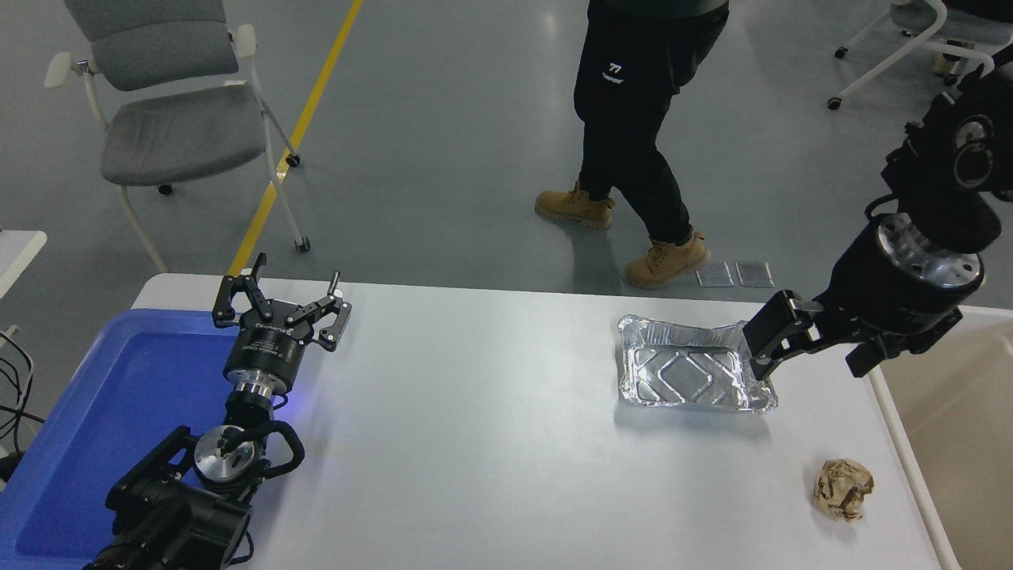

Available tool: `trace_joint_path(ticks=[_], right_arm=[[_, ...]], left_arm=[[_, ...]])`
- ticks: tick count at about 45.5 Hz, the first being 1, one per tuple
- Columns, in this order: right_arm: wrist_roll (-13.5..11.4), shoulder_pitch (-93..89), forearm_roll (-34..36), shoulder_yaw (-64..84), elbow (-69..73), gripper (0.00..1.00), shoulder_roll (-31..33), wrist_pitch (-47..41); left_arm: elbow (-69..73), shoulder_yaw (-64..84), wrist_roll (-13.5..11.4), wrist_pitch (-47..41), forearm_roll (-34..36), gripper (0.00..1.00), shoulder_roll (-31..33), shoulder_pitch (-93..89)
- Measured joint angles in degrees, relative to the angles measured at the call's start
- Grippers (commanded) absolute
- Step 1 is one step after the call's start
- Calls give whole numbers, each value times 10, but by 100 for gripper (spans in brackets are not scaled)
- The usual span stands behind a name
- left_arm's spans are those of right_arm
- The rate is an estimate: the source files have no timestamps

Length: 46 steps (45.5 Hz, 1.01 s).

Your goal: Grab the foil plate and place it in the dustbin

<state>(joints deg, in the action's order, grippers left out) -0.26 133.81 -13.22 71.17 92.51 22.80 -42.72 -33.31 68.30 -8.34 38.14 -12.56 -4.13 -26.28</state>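
Nearest to us, our left arm sits parked at the lower left beside the blue tray (103, 396), its left end effector (283, 310) spread wide and holding nothing. On the near right of the white surface (475, 443) lies a crumpled brown paper ball (844, 490), well apart from everything else and no part of our job. Further out, the foil plate (688, 374) rests toward the right side of the surface, seemingly flat, though a slight shadow under its near edge leaves us unsure whether one side has begun to rise. Our right end effector (761, 342) reaches in from the right and appears over the plate's right rim from this view, but whether it is gripping the rim cannot be confirmed. The dustbin (961, 412) stands just beside the surface at the right edge, cut off by the frame, and we see only part of its rim and inner wall. The carry to the right and the drop are still to do. Beyond the surface a person (641, 134) walks past, seen only from the waist down, near a grey chair (174, 119).
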Motion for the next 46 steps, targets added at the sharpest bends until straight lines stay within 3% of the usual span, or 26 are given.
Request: trace_joint_path(ticks=[46], right_arm=[[0, -15, -8, -10, -28, 100, 2, 0]], left_arm=[[0, 0, 0, 0, 0, 99, 0, 0]])
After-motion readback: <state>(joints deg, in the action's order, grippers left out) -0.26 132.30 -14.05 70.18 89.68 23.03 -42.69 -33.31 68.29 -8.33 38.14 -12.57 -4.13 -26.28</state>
